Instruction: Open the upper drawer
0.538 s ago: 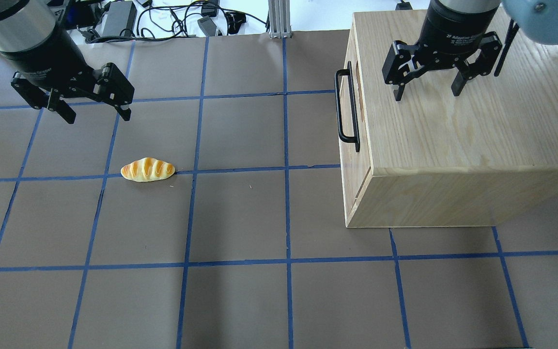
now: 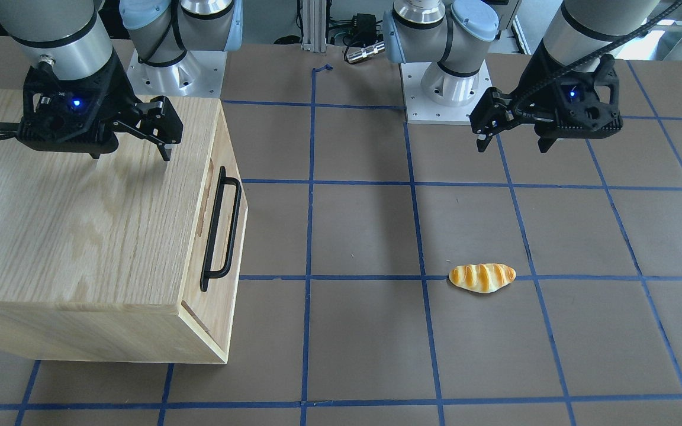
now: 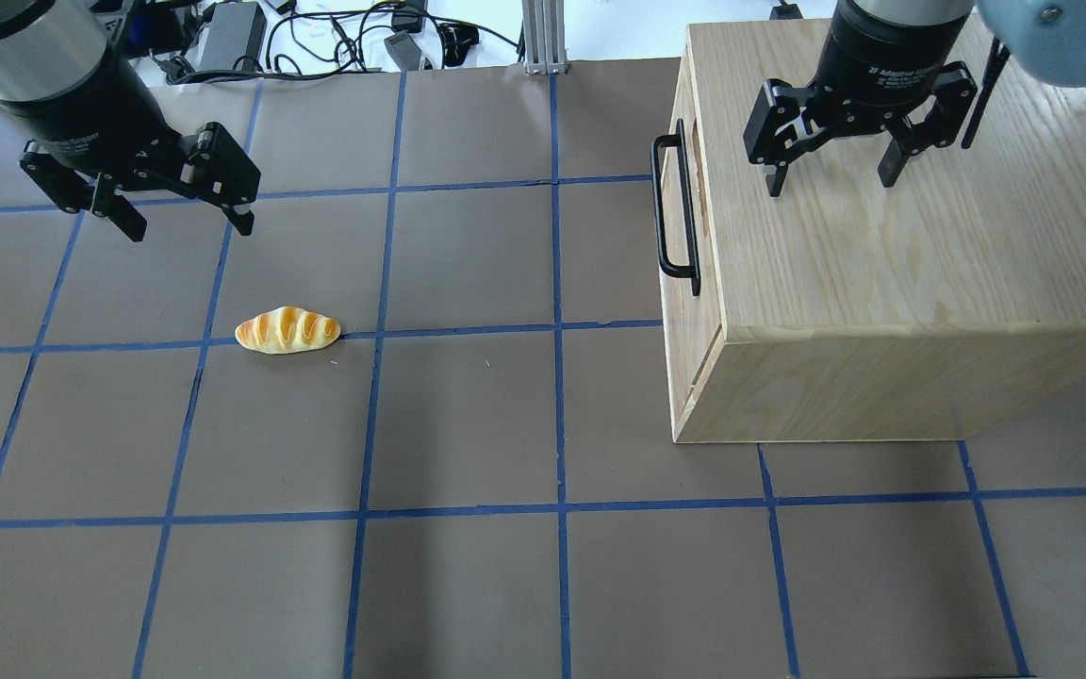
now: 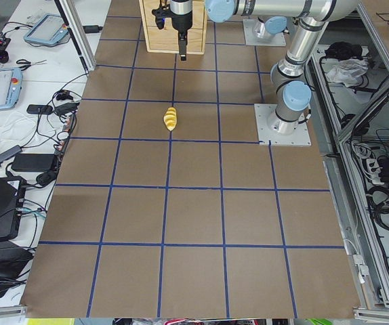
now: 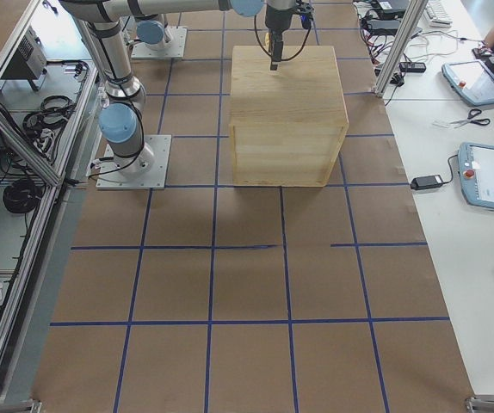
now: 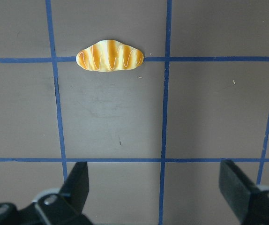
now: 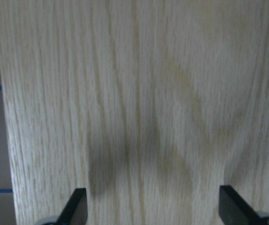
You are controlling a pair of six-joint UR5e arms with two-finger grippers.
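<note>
The upper drawer (image 3: 692, 203) is the top part of the oak cabinet's (image 3: 901, 273) left face, shut flush, with a long black bar handle (image 3: 675, 212) and a slot behind it. In the front-facing view the handle (image 2: 221, 228) faces the table's middle. My right gripper (image 3: 830, 181) is open and empty just above the cabinet top, right of the handle. It also shows in the front-facing view (image 2: 131, 155) and in its wrist view (image 7: 153, 208) over wood grain. My left gripper (image 3: 191, 229) is open and empty above the table, far left; it also shows in the front-facing view (image 2: 512, 147).
A toy bread roll (image 3: 287, 330) lies on the brown mat below the left gripper; it also shows in the left wrist view (image 6: 109, 56) and the front-facing view (image 2: 482, 277). Cables and power bricks (image 3: 232, 33) lie past the far edge. Blue tape lines grid the mat.
Neither gripper has moved. The drawer and the bread roll have not moved.
</note>
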